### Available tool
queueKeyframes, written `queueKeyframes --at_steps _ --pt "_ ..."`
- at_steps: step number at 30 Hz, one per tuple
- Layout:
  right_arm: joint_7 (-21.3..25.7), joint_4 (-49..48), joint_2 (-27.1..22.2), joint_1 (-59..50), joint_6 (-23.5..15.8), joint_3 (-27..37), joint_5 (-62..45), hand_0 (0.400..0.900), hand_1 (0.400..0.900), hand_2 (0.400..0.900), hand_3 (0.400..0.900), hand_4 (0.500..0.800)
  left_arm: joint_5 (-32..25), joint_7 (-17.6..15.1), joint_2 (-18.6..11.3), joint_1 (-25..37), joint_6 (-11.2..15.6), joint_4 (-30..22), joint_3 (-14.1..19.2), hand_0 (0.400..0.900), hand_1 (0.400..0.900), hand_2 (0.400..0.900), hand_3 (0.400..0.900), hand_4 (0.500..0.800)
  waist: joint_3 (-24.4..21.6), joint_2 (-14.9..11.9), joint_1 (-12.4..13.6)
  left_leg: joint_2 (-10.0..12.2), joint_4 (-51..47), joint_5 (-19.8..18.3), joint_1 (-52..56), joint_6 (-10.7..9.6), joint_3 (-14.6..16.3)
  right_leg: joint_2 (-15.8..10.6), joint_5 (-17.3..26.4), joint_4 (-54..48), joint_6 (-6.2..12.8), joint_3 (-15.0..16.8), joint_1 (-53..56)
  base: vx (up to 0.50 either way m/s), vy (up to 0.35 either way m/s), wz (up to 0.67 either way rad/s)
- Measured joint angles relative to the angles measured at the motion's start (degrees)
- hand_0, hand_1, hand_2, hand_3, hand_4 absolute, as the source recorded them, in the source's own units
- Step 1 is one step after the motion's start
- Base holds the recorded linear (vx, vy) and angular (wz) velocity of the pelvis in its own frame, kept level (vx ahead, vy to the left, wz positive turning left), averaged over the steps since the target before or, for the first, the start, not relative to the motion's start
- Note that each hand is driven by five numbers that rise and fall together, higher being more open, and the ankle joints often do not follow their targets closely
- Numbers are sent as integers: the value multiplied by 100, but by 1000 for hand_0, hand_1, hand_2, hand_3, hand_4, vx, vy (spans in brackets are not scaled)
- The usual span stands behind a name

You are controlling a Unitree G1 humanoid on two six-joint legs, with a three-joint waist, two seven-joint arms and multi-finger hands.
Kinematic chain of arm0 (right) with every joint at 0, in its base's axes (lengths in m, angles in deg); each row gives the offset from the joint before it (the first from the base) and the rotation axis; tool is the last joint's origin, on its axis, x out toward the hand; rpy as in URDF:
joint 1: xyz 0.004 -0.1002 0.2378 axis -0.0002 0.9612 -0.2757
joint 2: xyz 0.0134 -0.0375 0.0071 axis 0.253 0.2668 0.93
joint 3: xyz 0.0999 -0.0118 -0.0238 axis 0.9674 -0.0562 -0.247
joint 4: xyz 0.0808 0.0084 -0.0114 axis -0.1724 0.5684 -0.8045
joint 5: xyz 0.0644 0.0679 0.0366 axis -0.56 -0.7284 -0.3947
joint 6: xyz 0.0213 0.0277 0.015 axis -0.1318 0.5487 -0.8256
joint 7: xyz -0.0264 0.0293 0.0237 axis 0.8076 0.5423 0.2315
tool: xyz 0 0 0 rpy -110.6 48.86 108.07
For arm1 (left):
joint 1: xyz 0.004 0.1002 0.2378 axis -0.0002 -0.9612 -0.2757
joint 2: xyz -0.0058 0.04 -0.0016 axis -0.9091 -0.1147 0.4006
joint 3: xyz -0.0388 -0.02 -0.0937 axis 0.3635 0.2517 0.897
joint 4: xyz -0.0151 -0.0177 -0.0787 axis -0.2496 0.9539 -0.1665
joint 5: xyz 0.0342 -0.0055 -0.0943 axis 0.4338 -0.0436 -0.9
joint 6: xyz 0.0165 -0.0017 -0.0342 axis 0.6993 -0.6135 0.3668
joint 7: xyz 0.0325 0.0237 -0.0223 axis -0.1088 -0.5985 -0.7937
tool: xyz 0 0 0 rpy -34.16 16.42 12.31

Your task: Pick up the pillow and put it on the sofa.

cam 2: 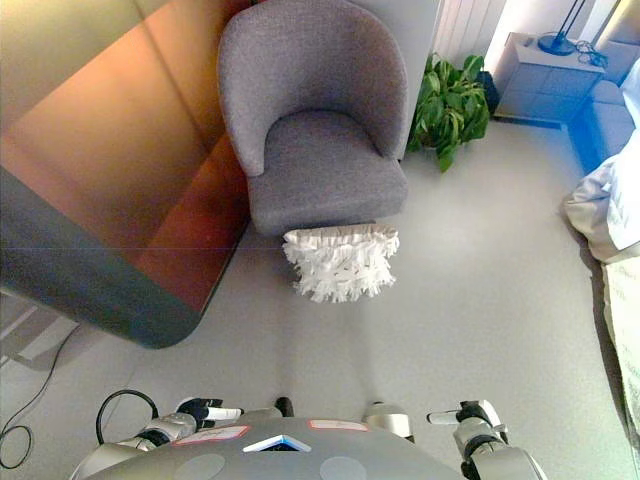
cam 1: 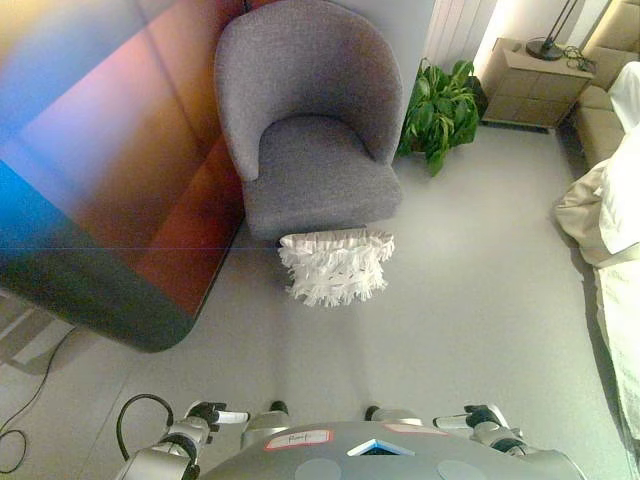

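A white ruffled pillow (cam 1: 335,266) lies on the grey floor, leaning against the front base of a grey tub armchair (cam 1: 318,170), whose seat holds nothing. My left hand (cam 1: 212,414) shows at the bottom left and my right hand (cam 1: 480,417) at the bottom right. Both hang low near the bottom edge, well short of the pillow, with fingers relaxed and nothing in them.
A large dark panel (cam 1: 100,200) with rounded corner stands to the left of the chair. A green potted plant (cam 1: 440,110) sits right of the chair, a bedside cabinet (cam 1: 535,80) behind it. White bedding (cam 1: 615,210) drapes down at the right edge.
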Motion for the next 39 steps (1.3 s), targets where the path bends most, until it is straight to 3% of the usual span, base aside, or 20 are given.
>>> queueKeyframes --at_steps 18,30,33,37,39 --pt "-70 -3 61 3 -75 -206 226 900 900 900 900 800 -2 1 13 -12 8 0 -1 900 900 900 900 800 -21 15 3 4 0 1 -7 -3 3 1 0 0 0 1 -9 1 -7 0" --pt "-106 -55 300 -43 -40 -505 224 900 900 900 900 800 -253 -195 260 70 127 -3 -49 900 900 900 900 800 132 55 0 111 68 37 -180 -52 -9 100 -30 32 -24 12 -182 1 -121 2" --pt "-141 -37 306 -264 -25 -529 229 900 900 900 900 800 -403 -315 248 304 144 61 -36 900 900 900 900 800 440 97 -8 253 682 27 -652 -135 -36 254 -225 515 -216 51 -554 -14 -209 0" --pt "-213 12 323 -612 -38 -539 438 900 900 900 900 800 -665 -364 98 759 283 81 178 900 900 900 900 800 929 -226 184 331 2253 441 -1503 -449 -151 236 -344 970 -528 396 -778 247 -15 -28" --pt "-204 48 200 -631 -43 -533 463 900 900 900 900 800 -666 -344 115 736 305 48 218 900 900 900 900 800 964 -185 247 373 2162 432 -1564 -433 -8 245 -301 866 -619 401 -576 409 133 -34"
